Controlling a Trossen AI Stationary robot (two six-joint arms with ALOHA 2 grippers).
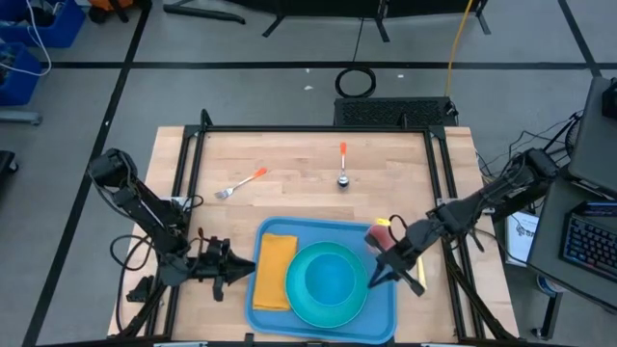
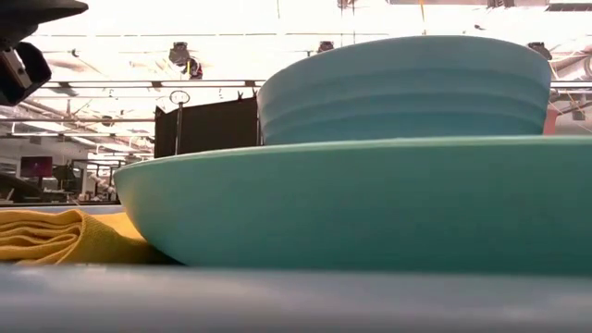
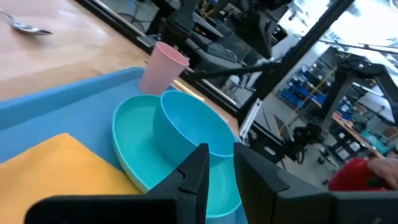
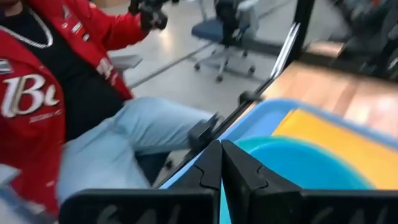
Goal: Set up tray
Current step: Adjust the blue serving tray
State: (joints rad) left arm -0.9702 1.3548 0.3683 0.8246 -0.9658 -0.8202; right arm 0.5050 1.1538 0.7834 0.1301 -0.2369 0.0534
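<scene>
The blue tray [image 1: 386, 301] lies at the table's near edge. On it a teal plate [image 1: 307, 301] carries a teal bowl [image 1: 331, 275]; the low view shows the bowl [image 2: 407, 88] standing inside the plate [image 2: 370, 203]. A yellow napkin [image 1: 275, 270] lies flat on the tray's left part. A pink cup [image 1: 383, 234] stands upright at the tray's far right corner. My left gripper [image 1: 227, 270] waits just left of the tray, narrowly open [image 3: 221, 168]. My right gripper [image 1: 378, 278] hangs over the tray's right side beside the plate, shut [image 4: 221, 152] and holding nothing.
A fork with an orange handle [image 1: 241, 183] and a spoon with an orange handle [image 1: 342, 164] lie on the bare wood beyond the tray. Black frame rails [image 1: 193, 164] run along both table sides. A person in a red jacket [image 4: 50, 93] sits on the near side of the table.
</scene>
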